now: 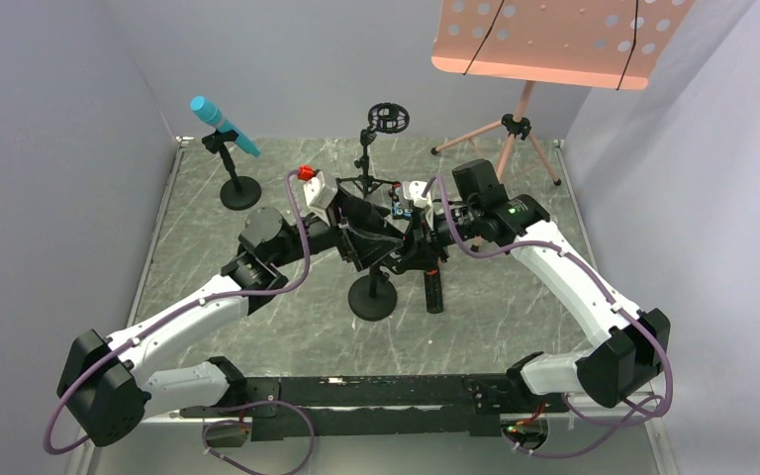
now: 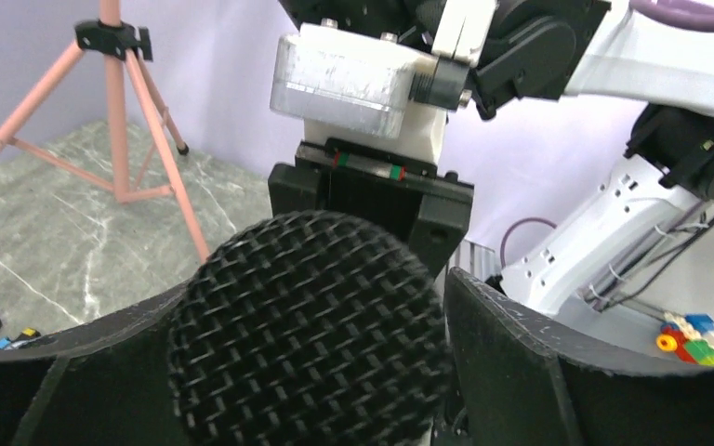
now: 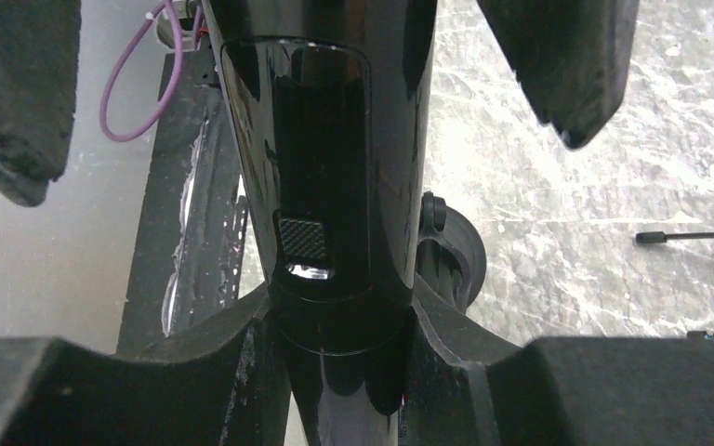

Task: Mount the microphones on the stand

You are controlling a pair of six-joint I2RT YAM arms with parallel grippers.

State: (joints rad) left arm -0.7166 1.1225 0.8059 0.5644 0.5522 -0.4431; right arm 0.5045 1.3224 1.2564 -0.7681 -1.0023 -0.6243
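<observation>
Done: the light blue microphone point(image 1: 223, 124) sits tilted in the clip of the small stand point(image 1: 238, 188) at the back left, well apart from both arms
In hand: the mesh-head microphone point(image 2: 307, 325) is held in the air over the middle of the table point(image 1: 515, 297), near the round-based central stand point(image 1: 373, 295)
Right gripper point(image 3: 339, 353): its jaws are pressed onto the glossy black body of that microphone, just below the switch
Left gripper point(image 2: 321, 297): its jaws stand spread to either side of the mesh head, and the right wrist view shows clear gaps between them and the body
Seating: the overhead view hides the clip behind the two wrists, so it cannot be told whether the body is in it; judged not yet attached
Third microphone: a long dark item point(image 1: 433, 287) lies flat on the table just beside the central stand's base; it is probably the third one, as an orange end shows
Spare mount: the ring-topped stand point(image 1: 387, 117) at the back holds nothing
Left to do: judged as one of three attached, one being placed, one untouched
</observation>
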